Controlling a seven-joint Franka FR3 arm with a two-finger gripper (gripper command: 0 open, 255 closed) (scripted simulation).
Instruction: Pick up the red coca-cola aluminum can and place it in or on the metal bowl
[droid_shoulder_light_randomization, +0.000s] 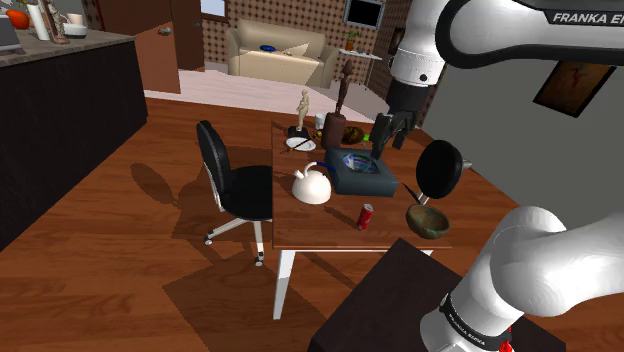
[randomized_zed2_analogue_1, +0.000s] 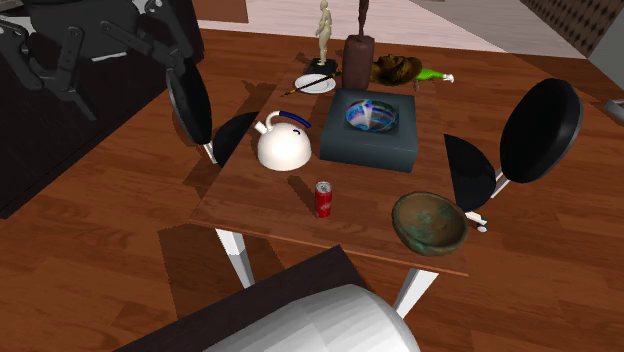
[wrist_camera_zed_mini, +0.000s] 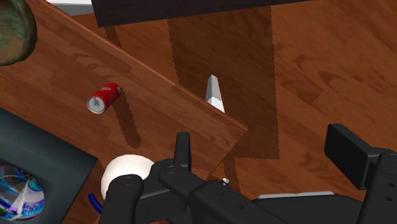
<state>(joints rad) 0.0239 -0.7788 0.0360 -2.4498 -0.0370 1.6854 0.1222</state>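
Red can stands upright near the counter edge closest to the stand, about midway along it. Its long axis is vertical, top upward. Green-brown bowl sits apart from it, toward that edge's corner. Tool hangs high just off the counter's kettle side, well apart from the can, fingers spread, nothing between them.

"FRANKA EM" on arm, perhaps truncated
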